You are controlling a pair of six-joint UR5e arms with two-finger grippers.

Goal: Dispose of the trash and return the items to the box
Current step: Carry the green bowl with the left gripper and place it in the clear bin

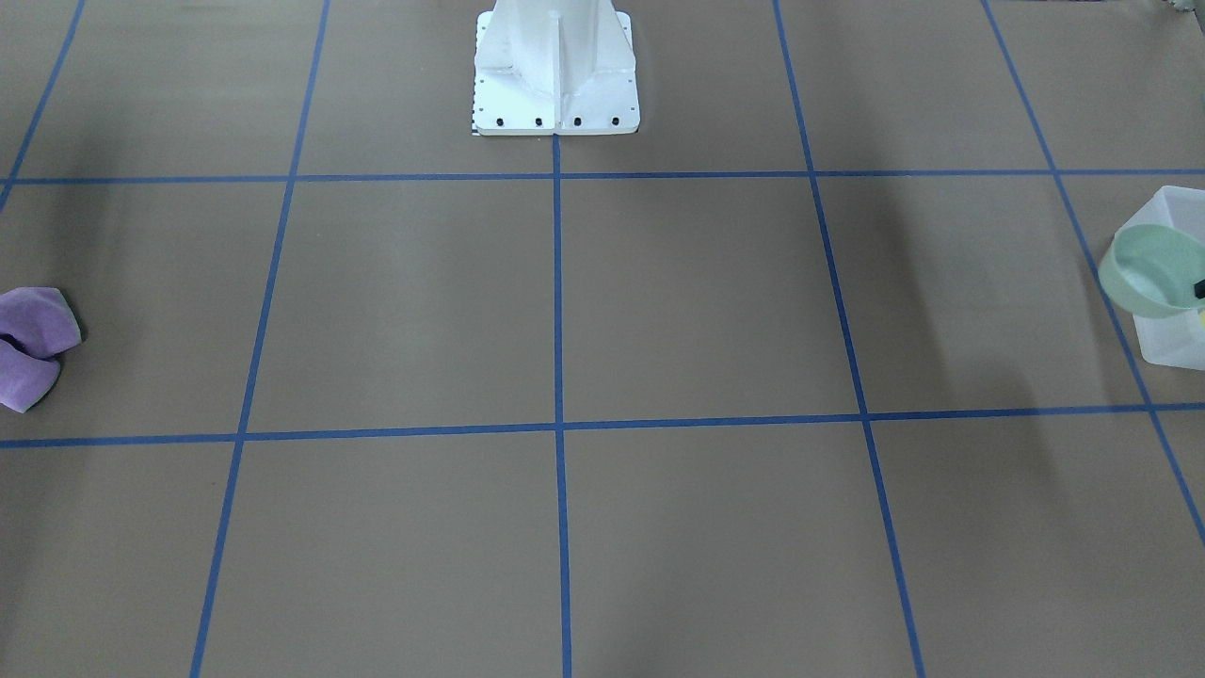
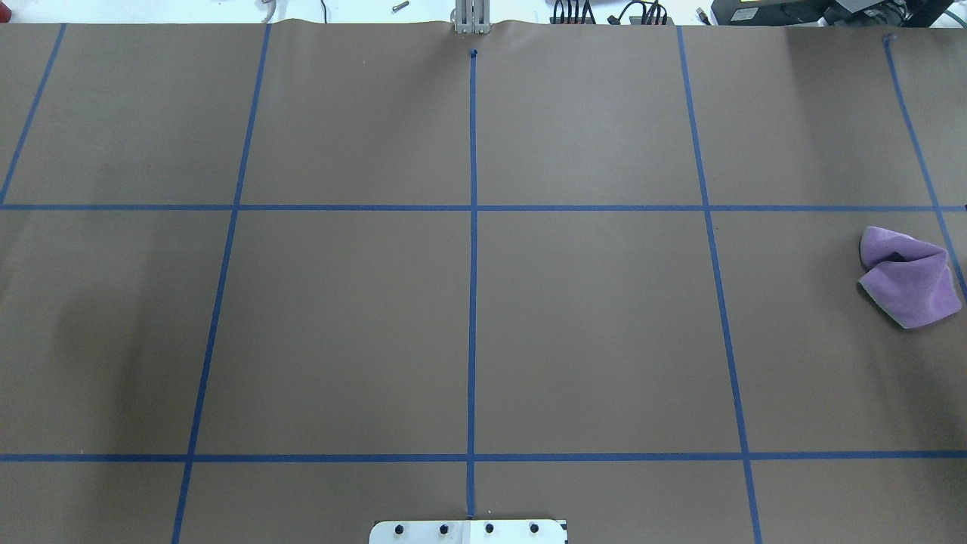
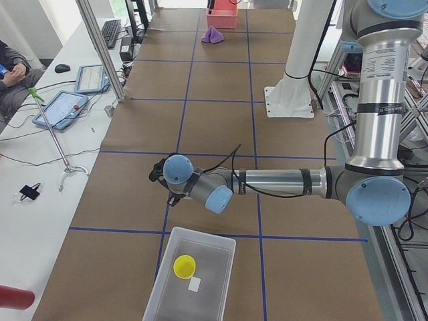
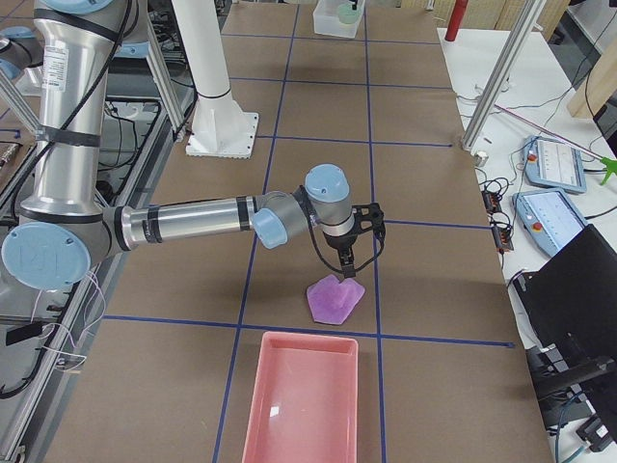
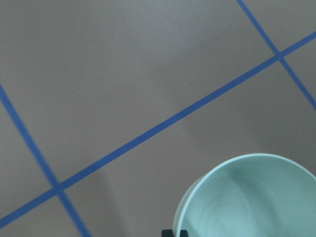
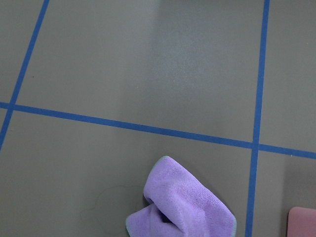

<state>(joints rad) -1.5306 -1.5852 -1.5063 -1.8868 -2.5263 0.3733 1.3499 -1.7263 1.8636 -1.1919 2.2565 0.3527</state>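
Observation:
The pale mint-green bowl (image 1: 1150,266) hangs tilted in the air at the front-facing view's right edge, in front of the frosted-white box (image 1: 1175,350). It fills the lower right of the left wrist view (image 5: 252,200), above bare table. My left gripper (image 5: 175,232) is shut on its rim; only a black fingertip shows. In the exterior left view the left gripper (image 3: 162,178) is just beyond the box (image 3: 221,249), which holds the yellow cup (image 3: 184,266). My right gripper (image 4: 349,262) hovers high up near the purple wad (image 4: 335,298); I cannot tell whether it is open.
A pink tray (image 4: 301,397) lies just past the purple wad (image 2: 909,277) at the table's right end. The wad also shows low in the right wrist view (image 6: 180,207). The white robot base (image 1: 555,71) stands at mid table. A white side table (image 3: 40,167) with tablets runs alongside.

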